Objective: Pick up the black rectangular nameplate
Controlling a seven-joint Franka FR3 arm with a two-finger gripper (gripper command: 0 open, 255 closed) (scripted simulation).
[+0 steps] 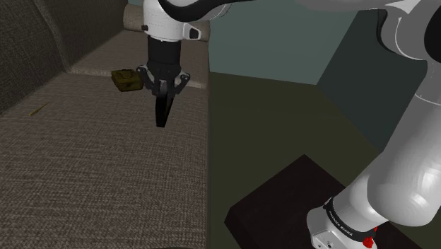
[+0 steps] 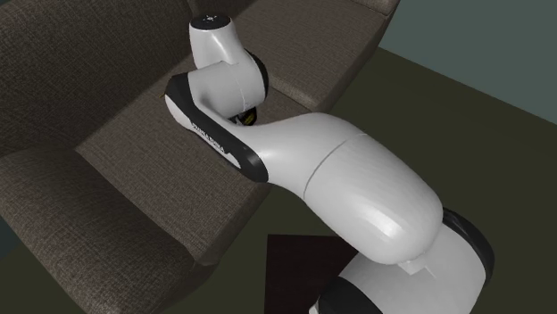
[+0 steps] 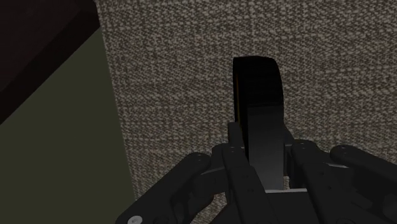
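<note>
Above the brown woven-fabric sofa seat (image 1: pixel 85 163), verify jaws of all-black two-finger gripper (image 1: pixel 165 93) clenched on black rectangular nameplate (image 1: pixel 162 114), hung vertically to clear the seat.

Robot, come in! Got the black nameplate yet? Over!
End effector shut on black nameplate. It hangs over sofa cushion. Olive object nearby, not blocking.

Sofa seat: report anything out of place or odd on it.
Nothing damaged or spilled. The nameplate hangs on end in the shut gripper over the seat, as a pick would leave it. One oddity: a thin yellowish sliver lies aslant on the seat; what it is, I cannot tell.
</note>
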